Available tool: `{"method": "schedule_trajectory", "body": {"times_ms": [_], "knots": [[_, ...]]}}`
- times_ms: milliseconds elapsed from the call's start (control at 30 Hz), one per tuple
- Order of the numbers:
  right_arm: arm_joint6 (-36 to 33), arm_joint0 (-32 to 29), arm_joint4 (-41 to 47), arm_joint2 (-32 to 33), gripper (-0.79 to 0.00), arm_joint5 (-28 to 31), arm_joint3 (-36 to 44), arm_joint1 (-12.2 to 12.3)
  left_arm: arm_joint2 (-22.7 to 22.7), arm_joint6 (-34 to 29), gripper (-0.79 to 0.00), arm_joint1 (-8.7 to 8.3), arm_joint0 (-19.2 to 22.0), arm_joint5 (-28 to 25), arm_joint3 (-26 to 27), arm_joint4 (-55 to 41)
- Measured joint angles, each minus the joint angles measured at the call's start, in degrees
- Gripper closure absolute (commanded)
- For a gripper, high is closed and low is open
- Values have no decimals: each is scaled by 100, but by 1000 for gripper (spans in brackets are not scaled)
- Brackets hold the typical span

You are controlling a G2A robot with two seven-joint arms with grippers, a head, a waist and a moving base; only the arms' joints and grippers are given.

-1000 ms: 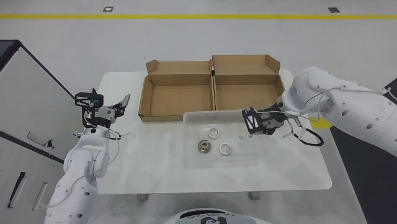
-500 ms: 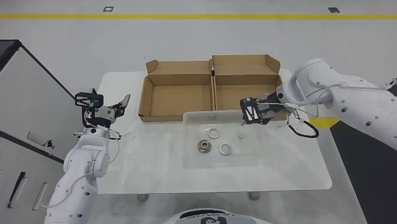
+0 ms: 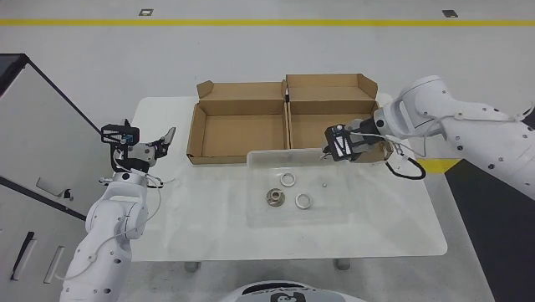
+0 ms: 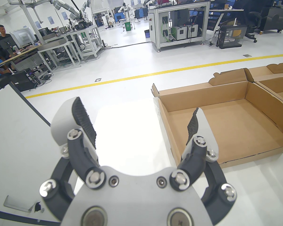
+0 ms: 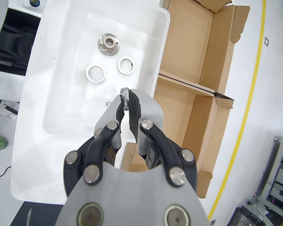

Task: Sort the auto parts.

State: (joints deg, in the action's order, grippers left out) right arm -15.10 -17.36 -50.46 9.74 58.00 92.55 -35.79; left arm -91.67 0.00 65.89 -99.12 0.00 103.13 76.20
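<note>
Top view shows the right hand (image 3: 333, 145) hanging over the far right corner of the tray (image 3: 252, 186), right by the front wall of the right box (image 3: 326, 122). This hand is closed tight on a bolt (image 5: 125, 98). The bolt lies in line with the fingers. Its long side runs the same way as they do, and its head sticks out past the fingertips, away from the wrist and out over the tray. Down in the tray sit a round metal hub (image 5: 109, 43), one ring (image 5: 96, 72) and another ring (image 5: 125, 65), close together but not touching. A tiny metal piece (image 5: 107, 103) lies apart from them, nearer the bolt. The far edge of the tray is just beside the front walls of both boxes. The left box (image 3: 238, 135) and the right box stand side by side with their walls touching, tops open and flaps folded back on the far side. The left hand (image 3: 159, 145) is held up near the left edge of the surface (image 3: 192, 235). Its fingers are spread wide with nothing between them, and it is near the outer wall of the left box but not touching it.
</note>
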Motion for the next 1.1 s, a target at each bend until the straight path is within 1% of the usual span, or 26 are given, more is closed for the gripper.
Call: {"method": "schedule_trajectory", "body": {"times_ms": [167,300,333,500,700,867,1000,1100], "knots": [[31,-31,-5,15,0,-45,0,-2,0,0,-785,0,0,0,0,0],[514,-262,-33,166,0,-430,-64,-14,0,0,-785,0,0,0,0,0],[732,-329,-85,222,0,-512,-95,-28,0,0,-785,0,0,0,0,0],[1448,-491,-562,375,0,-654,-269,-168,0,0,-785,0,0,0,0,0],[2470,-611,-1029,493,0,-672,-619,-482,0,0,-785,0,0,0,0,0],[3472,-638,-1334,614,0,-638,-994,-775,0,0,-785,0,0,0,0,0],[4414,-686,-1496,734,0,-483,-1286,-948,0,0,-785,0,0,0,0,0],[5250,-759,-1673,841,0,-265,-1517,-1040,0,0,-785,0,0,0,0,0]]}}
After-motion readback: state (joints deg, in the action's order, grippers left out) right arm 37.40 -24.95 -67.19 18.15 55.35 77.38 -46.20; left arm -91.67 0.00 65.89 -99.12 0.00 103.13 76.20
